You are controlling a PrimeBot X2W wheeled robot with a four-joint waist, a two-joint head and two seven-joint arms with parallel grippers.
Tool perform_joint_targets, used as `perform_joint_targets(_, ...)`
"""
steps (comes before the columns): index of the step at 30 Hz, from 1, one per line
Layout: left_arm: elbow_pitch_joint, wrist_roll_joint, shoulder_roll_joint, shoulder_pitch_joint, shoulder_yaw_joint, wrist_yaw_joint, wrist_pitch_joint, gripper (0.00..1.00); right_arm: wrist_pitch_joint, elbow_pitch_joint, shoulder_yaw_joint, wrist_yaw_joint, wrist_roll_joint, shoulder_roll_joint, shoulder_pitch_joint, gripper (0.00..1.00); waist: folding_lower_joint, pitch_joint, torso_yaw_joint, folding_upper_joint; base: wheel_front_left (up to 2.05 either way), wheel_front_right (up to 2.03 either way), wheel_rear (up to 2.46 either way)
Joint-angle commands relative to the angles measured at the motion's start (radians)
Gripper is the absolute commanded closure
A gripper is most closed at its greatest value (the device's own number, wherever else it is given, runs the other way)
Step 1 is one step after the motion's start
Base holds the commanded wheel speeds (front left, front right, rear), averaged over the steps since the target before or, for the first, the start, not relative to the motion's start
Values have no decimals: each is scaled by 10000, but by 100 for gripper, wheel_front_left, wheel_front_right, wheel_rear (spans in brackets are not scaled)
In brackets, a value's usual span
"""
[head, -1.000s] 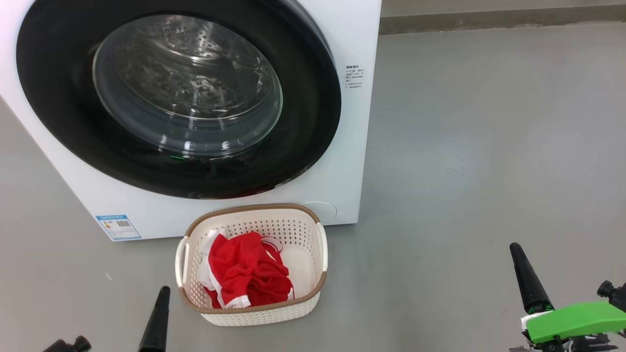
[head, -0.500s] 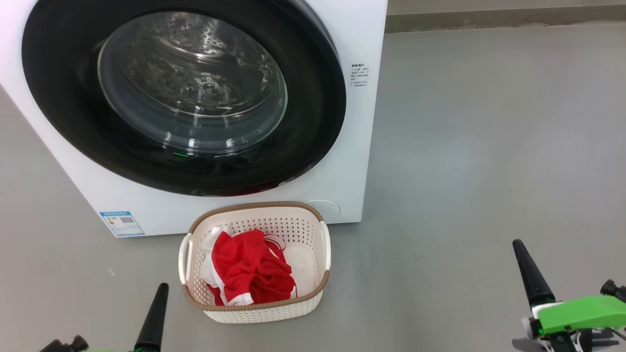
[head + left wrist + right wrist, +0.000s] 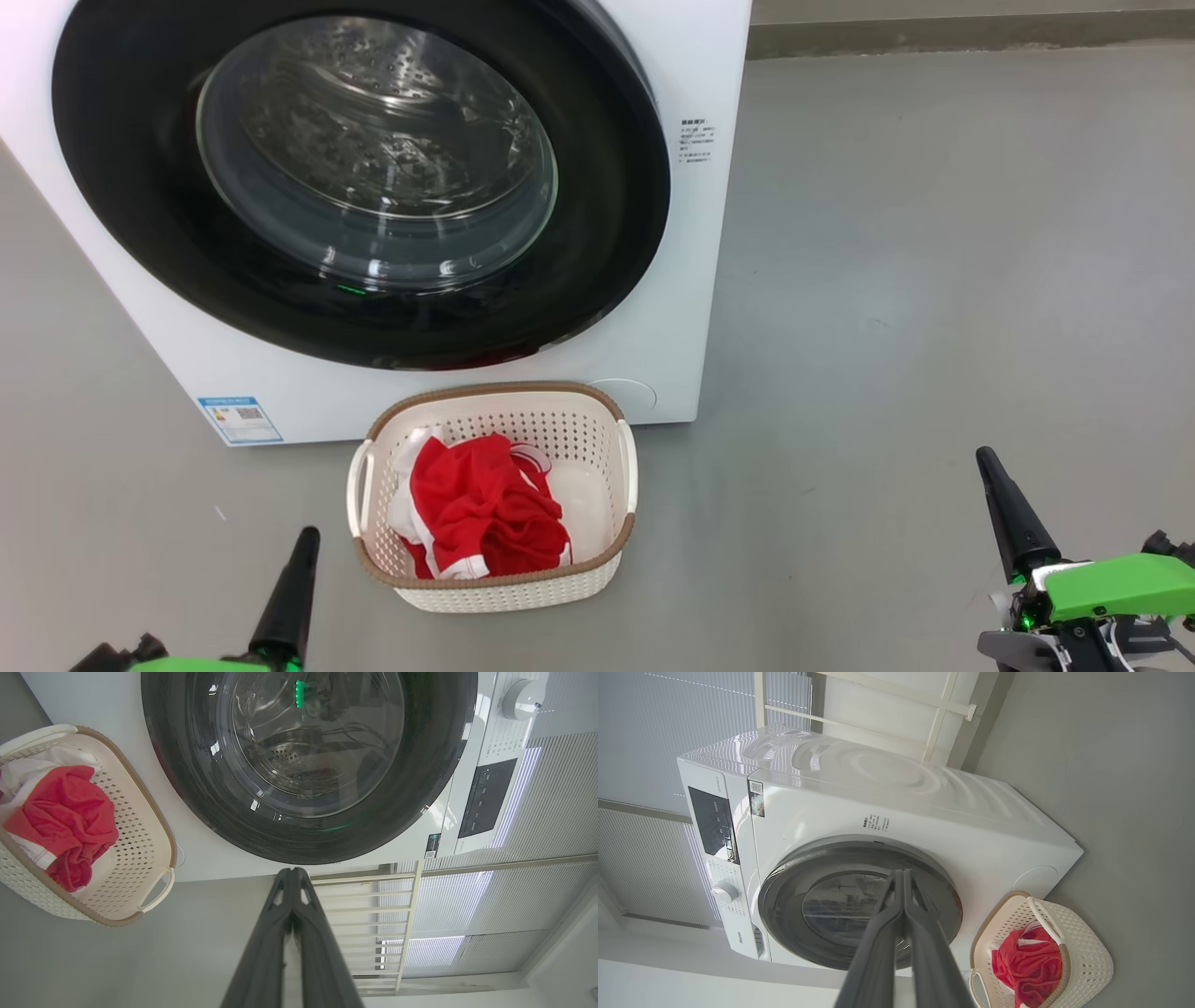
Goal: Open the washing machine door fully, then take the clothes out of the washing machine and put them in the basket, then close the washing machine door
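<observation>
The washing machine (image 3: 691, 280) stands white and boxy on the floor. The washing machine door (image 3: 140, 187) with its wide black rim lies shut against the front, and the steel drum shows through its glass. In front of it sits the cream basket (image 3: 495, 597) with the red clothes (image 3: 476, 513) bundled in its left part. My left gripper (image 3: 306, 534) is shut and empty, low to the left of the basket. My right gripper (image 3: 982, 455) is shut and empty, far off to the right. The wrist views show the door (image 3: 196, 802) (image 3: 784, 896), the basket (image 3: 126, 788) (image 3: 1092, 952) and the clothes (image 3: 70, 812) (image 3: 1027, 966).
Grey floor (image 3: 934, 280) spreads wide to the right of the machine. A dark skirting strip (image 3: 971, 35) runs along the back. A white rack (image 3: 364, 905) and ribbed blinds (image 3: 551, 812) stand beside the machine. The control panel (image 3: 712, 821) and dial (image 3: 723, 891) sit on the machine's front.
The whole head view has shifted right and slightly up, so the camera moved. Both grippers stay shut; the green wrist housings show a little more at the bottom.
</observation>
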Motion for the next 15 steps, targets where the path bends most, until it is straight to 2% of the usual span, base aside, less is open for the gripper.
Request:
perform_joint_targets(1, -150, -318, 200, -524, 379, -163, 87, 100, 89, -193, 128, -7, 387, -179, -574, 100, 0, 5, 13, -1, 0, 0, 0)
perform_joint_targets(9, -21, -1066, 195, -661, 468, -232, 289, 100, 295, -57, 81, -9, 1172, -180, -711, 100, 0, 27, 65, -1, 0, 0, 0)
perform_joint_targets(15, -20, -1047, 179, -662, 490, -232, 307, 100, 316, -55, 56, -9, 1150, -161, -713, 100, 0, 27, 65, -1, 0, 0, 0)
